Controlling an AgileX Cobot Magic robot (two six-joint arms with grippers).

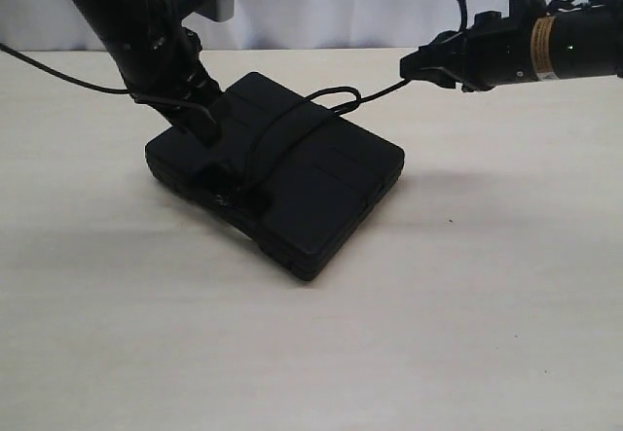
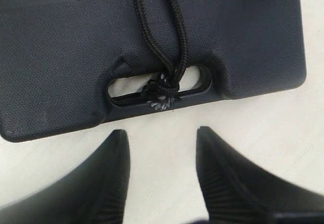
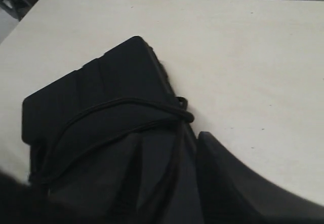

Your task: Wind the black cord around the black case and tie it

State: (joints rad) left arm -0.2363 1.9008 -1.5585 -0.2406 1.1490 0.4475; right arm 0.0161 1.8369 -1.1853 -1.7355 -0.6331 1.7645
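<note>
W/ left gripper (image 2: 161,133) spread, black cord (image 2: 178,37) knotted thru black case (image 2: 61,62) slot (frayed tuft).

Both my arms matte black. Left gripper (image 2: 162,133) fingers (image 2: 109,183) tapered, ribbed inside. Right arm (image 1: 584,47) wears gold band (image 1: 542,50). Dark grey bracket (image 1: 222,5) at 2 o'clock of left arm (image 1: 117,13); thin black cable (image 1: 58,74) runs toward 9 o'clock.

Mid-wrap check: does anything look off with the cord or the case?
Yes, the wrap is loose. The black cord lies slack across the black case and bulges into a raised loop at the far edge instead of hugging it. Its knot, in the handle cut-out, ends in a frayed tuft. Nothing looks broken or spilled.
</note>
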